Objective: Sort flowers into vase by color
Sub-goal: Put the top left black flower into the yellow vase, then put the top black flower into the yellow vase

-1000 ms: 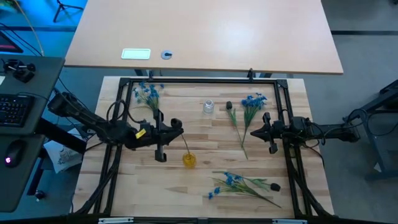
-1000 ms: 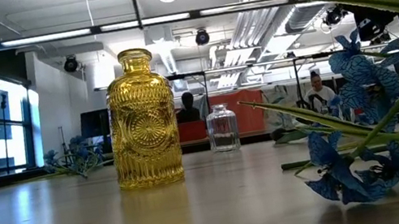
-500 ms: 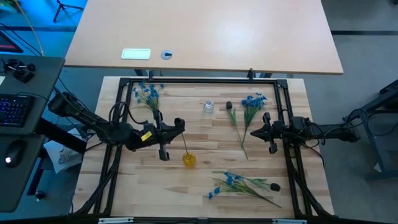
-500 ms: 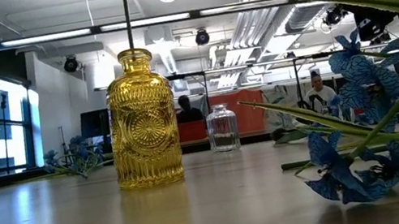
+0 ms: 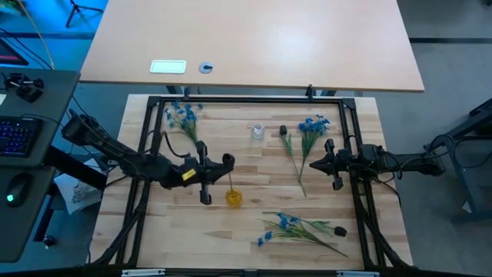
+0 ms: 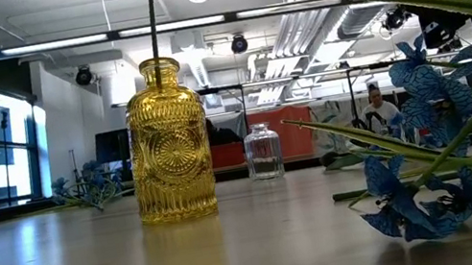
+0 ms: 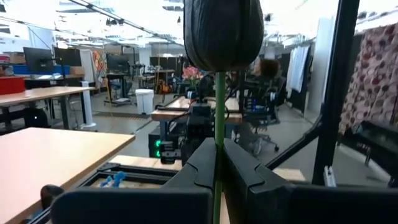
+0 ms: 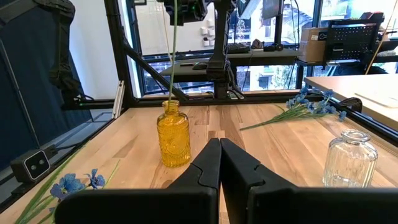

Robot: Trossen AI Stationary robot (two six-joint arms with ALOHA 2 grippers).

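Observation:
My left gripper [image 5: 224,162] is shut on a black tulip bud [image 7: 224,34] with a thin green stem [image 6: 152,16]. It hovers just left of the yellow glass vase [image 5: 234,198], and the stem's lower end reaches the vase mouth [image 8: 171,101]. My right gripper [image 5: 311,164] is shut on nothing and waits at mid-right, beside a black bud with stem [image 5: 283,131]. Blue sprays lie flat at far left [image 5: 183,115], far right [image 5: 311,127] and near right [image 5: 296,227]. A small clear vase [image 5: 257,132] stands upright. My left gripper pinches the stem just below the bud [image 7: 217,163] between its two fingers. The fingers come level from the table's left and lie across the stem. The flower stands nearly upright, bud on top, and the long stem hangs down into the yellow vase's mouth [image 6: 158,63].
A black frame [image 5: 246,99] rims the wooden table. A second black bud [image 5: 340,230] lies with the near-right blue spray. Bare wood lies between the yellow vase and the near edge. Beyond the frame stands a larger table with a white card [image 5: 167,67].
My left gripper has moved toward the table's right, closer to the yellow vase, carrying the black flower. The stem's lower end has come down into the vase mouth while its upper part swings, first leaning left, then slightly back.

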